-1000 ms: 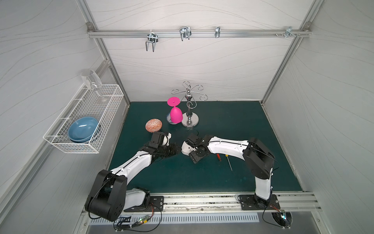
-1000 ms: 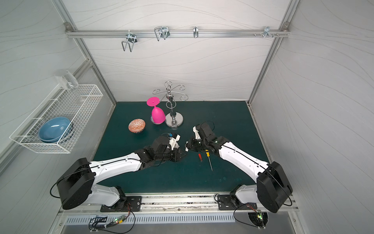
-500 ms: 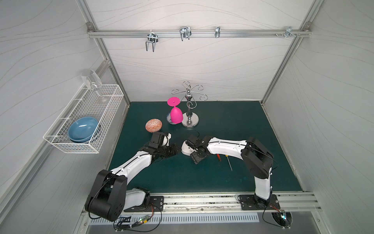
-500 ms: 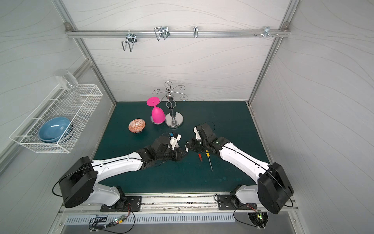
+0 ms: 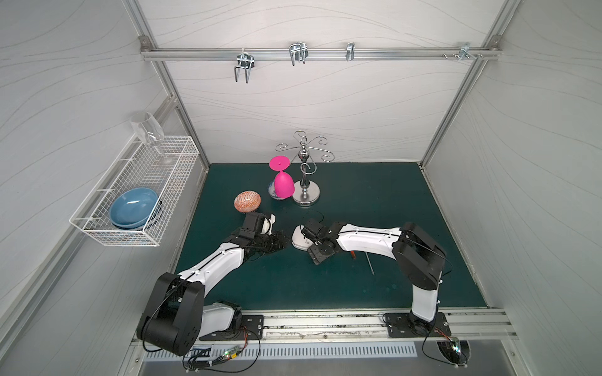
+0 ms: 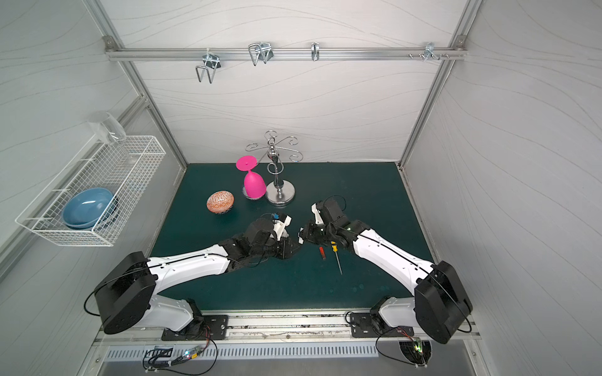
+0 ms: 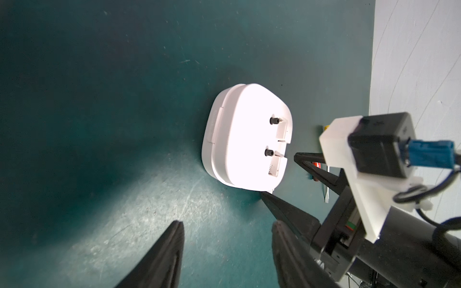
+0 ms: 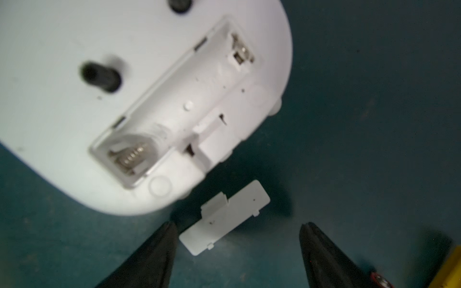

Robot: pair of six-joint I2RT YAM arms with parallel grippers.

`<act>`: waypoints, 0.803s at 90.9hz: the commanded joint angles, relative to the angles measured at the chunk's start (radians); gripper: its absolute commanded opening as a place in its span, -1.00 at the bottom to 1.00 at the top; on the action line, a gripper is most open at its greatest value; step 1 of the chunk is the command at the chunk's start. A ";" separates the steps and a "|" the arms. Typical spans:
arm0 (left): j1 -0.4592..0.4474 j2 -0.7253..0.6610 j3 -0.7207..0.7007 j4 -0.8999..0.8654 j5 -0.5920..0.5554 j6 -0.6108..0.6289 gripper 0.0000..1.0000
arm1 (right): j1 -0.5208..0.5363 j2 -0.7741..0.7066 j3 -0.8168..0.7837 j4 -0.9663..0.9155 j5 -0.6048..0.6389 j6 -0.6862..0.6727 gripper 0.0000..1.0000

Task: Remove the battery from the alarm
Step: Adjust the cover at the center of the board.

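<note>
The white alarm [image 7: 239, 139] lies face down on the green mat, between my two grippers [image 5: 298, 242]. Its battery compartment [image 8: 174, 109] is uncovered and holds nothing but its spring contacts. The small white cover [image 8: 224, 219] lies loose on the mat beside it. My right gripper [image 8: 238, 225] is open, its fingertips either side of the cover without touching it. My left gripper [image 7: 225, 224] is open over bare mat, short of the alarm. The red battery [image 6: 322, 253] lies on the mat beside the screwdriver, clear of both grippers.
A yellow-handled screwdriver [image 6: 335, 254] lies just right of the battery. Behind are a patterned orange bowl [image 5: 247, 201], an upturned pink glass [image 5: 282, 188] and a chrome stand [image 5: 305, 195]. A wire basket [image 5: 169, 182] with blue bowls hangs on the left wall.
The right gripper's jaws have narrowed around the loose cover. The left gripper's jaws have widened a little. Neither arm has shifted much.
</note>
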 commanded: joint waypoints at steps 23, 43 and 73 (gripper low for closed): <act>0.006 -0.174 -0.078 -0.047 -0.044 -0.038 0.20 | 0.168 0.099 0.110 -0.187 0.345 -0.018 0.51; 0.006 -0.209 -0.099 -0.061 -0.056 -0.039 0.21 | 0.188 0.178 0.161 -0.202 0.392 -0.002 0.58; 0.007 -0.205 -0.102 -0.064 -0.056 -0.032 0.21 | 0.193 0.193 0.072 -0.190 0.438 0.014 0.61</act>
